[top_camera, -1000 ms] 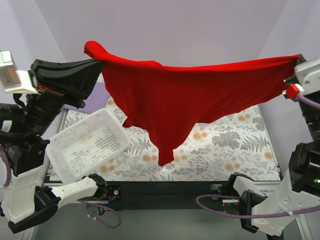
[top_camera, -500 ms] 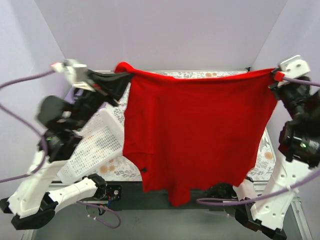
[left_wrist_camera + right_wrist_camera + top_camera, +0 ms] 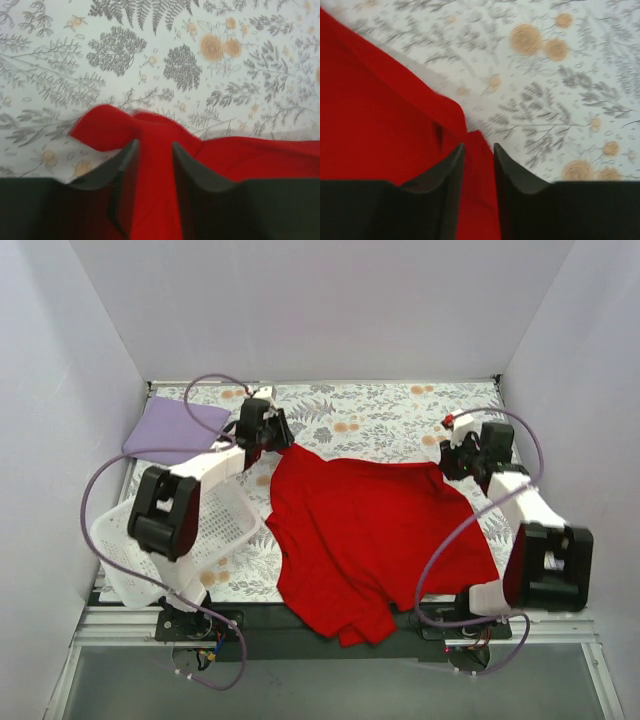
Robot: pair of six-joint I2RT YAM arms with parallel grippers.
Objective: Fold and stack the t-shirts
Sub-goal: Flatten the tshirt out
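Observation:
The red t-shirt (image 3: 370, 530) lies spread and rumpled on the floral tablecloth (image 3: 380, 415), its lower part hanging over the near table edge. My left gripper (image 3: 277, 446) is low at the shirt's far left corner, and my right gripper (image 3: 448, 462) is at its far right corner. In the left wrist view the gripper (image 3: 154, 144) has its fingers slightly apart, with red fabric (image 3: 105, 130) lying loose in the gap. The right wrist view shows the same: the gripper (image 3: 478, 146) is narrowly open over the shirt's corner (image 3: 375, 115). The lavender t-shirt (image 3: 172, 430) lies flat at the far left.
A white perforated basket (image 3: 175, 540) stands tilted at the left, under the left arm and next to the red shirt. White walls close in the table on three sides. Purple cables loop off both arms.
Both arms swung the hanging red shirt down from the air and laid it on the table. Both grippers went from pinching its top corners to slightly open.

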